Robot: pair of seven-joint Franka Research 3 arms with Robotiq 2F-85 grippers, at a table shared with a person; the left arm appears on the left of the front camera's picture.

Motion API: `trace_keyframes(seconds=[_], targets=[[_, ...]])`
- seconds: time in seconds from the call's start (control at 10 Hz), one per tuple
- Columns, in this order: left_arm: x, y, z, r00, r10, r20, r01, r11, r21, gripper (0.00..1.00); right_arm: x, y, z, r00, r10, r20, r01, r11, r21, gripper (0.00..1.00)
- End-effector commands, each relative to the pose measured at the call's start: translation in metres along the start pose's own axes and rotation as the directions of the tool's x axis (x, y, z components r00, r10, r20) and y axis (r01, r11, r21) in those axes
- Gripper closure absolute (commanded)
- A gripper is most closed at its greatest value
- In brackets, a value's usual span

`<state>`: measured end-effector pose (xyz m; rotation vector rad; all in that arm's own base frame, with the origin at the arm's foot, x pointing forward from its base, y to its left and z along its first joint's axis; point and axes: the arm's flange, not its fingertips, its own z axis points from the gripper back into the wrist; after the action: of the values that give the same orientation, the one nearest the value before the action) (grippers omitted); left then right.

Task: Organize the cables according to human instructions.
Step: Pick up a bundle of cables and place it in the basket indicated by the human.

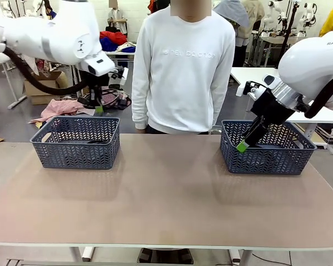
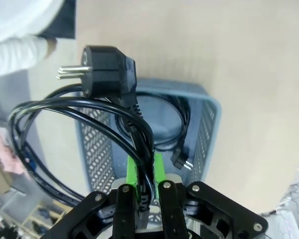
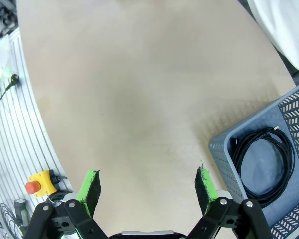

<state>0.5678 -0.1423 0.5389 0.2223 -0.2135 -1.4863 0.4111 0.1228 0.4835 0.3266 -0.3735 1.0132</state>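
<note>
Your left gripper, clamped on a coiled cable, hangs over the left basket, which holds another cable. Right gripper gapes empty beside the right basket holding one coil.

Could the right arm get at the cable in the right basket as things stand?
Probably yes: the right end effector is open by the basket, and the coiled cable lies uncovered inside.

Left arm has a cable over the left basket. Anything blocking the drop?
Nothing visible blocks it. The left gripper is shut on a coiled cable hanging directly above the left basket. One coiled cable already lies flat on the basket floor, leaving room.
</note>
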Motion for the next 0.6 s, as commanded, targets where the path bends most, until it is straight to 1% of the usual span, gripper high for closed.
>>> trace_keyframes(seconds=[0.0,0.2,0.5], targets=[[-0.028,-0.01,-0.01,0.999,-0.026,0.029,0.026,1.0,-0.004,1.0,0.002,0.0,0.002,1.0,0.002,-0.003,-0.002,1.0,0.0,0.0],[-0.055,-0.01,-0.022,0.999,-0.035,0.04,0.035,0.999,0.0,1.0,0.002,0.0,0.002,1.0,0.002,-0.003,-0.002,1.0,0.0,0.0],[-0.075,-0.008,-0.056,0.999,-0.008,0.04,0.009,1.0,-0.021,1.0,0.002,0.0,0.002,1.0,0.002,-0.003,-0.002,1.0,0.0,0.0]])
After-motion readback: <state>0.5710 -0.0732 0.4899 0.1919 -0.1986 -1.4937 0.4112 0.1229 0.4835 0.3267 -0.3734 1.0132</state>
